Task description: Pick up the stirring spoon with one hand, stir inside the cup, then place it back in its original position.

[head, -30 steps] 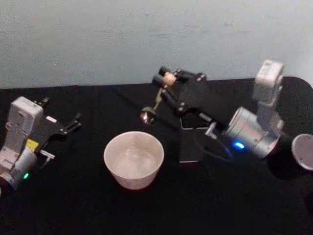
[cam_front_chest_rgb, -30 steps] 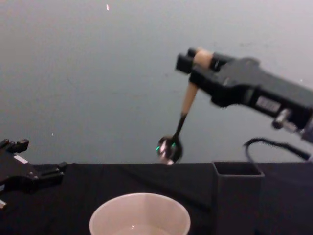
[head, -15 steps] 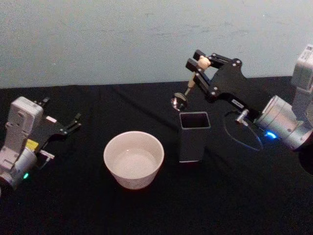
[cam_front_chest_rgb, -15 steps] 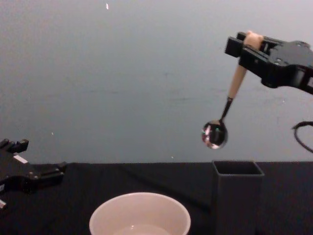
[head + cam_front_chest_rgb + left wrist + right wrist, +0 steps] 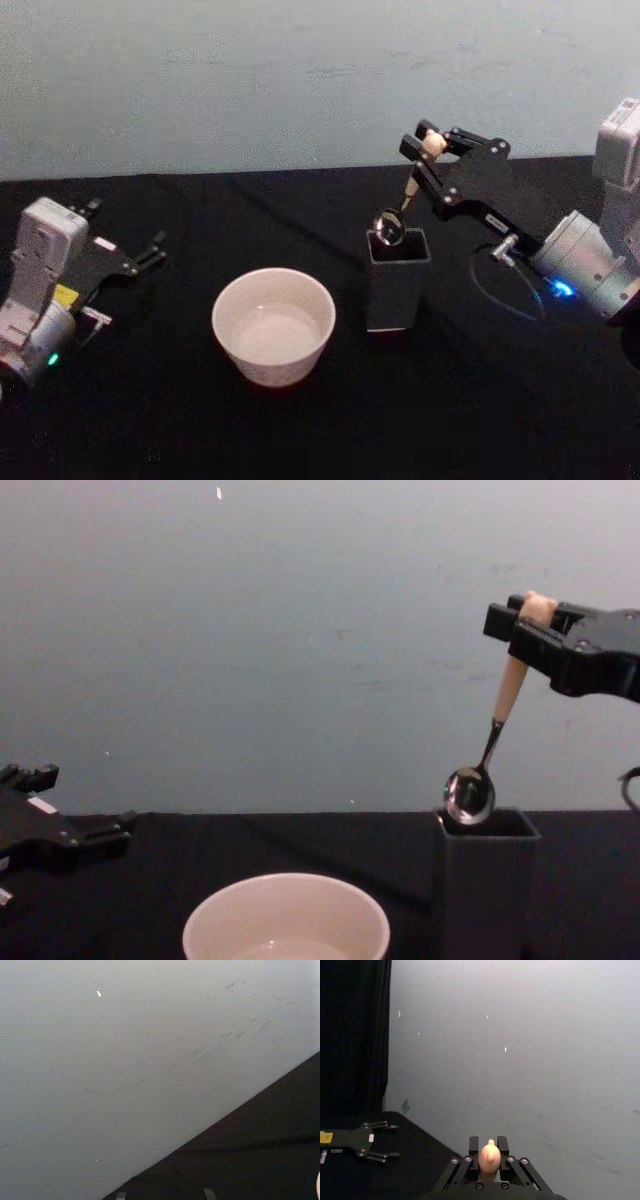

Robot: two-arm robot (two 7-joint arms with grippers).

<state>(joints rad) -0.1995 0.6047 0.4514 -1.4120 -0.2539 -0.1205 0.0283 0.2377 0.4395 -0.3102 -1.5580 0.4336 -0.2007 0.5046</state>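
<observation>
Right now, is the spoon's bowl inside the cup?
No, the stirring spoon, held by the right gripper, has its bowl at the mouth of the dark grey holder, beside the cup.

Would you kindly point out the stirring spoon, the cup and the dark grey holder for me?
stirring spoon (image 5: 469, 795), chest view, on its shiny metal bowl.
cup (image 5: 272, 368), head view, on its outer front wall.
dark grey holder (image 5: 485, 890), chest view, on its front wall.

Up at right, pinches the stirring spoon (image 5: 497, 725) by its knobbed top in the right tool (image 5: 530, 618); hangs it tilted, shiny bowl at the mouth of the dark holder (image 5: 485, 890). Shows the cup (image 5: 287, 920) near, centre, and the left tool (image 5: 85, 802), fingers apart, low at left over the desk (image 5: 220, 842).
</observation>
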